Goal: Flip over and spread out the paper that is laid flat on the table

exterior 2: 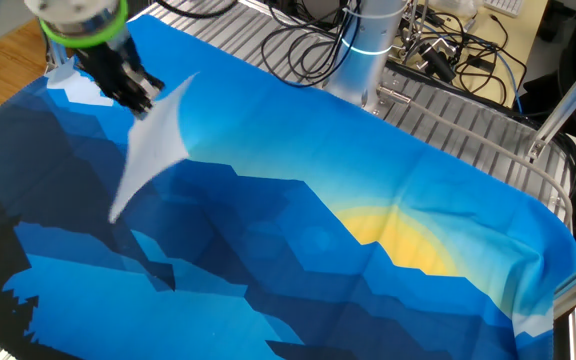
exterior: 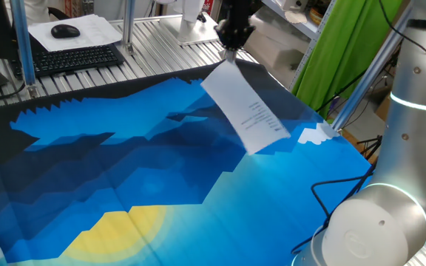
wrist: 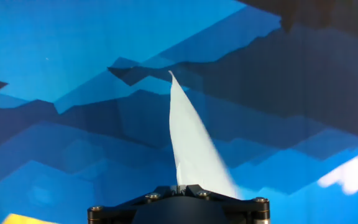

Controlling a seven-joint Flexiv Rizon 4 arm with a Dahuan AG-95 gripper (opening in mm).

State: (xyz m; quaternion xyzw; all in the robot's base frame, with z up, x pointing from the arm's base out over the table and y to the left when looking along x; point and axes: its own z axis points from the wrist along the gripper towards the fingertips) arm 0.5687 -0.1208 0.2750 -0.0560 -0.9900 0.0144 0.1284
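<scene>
While the paper (exterior: pixel 244 111) dangles in the air over the table (exterior: pixel 124 185), pinched at its top edge by the gripper (exterior: pixel 231 50), the flip probably goes best done slow, lowering the loose end first. Blue patterned cloth underneath, keyboard (exterior: pixel 76 59) desk behind.

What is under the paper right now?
Only the blue-patterned table shows beneath the paper, hanging from the tool. Nothing else is visible there; one strip stays hidden behind the sheet.

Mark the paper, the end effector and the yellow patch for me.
paper (exterior: pixel 246 111), one fixed view, middle of the printed side.
end effector (exterior: pixel 230 49), one fixed view, fingertips pinching the sheet's top edge.
yellow patch (exterior 2: pixel 418 240), the other fixed view, its centre.
</scene>
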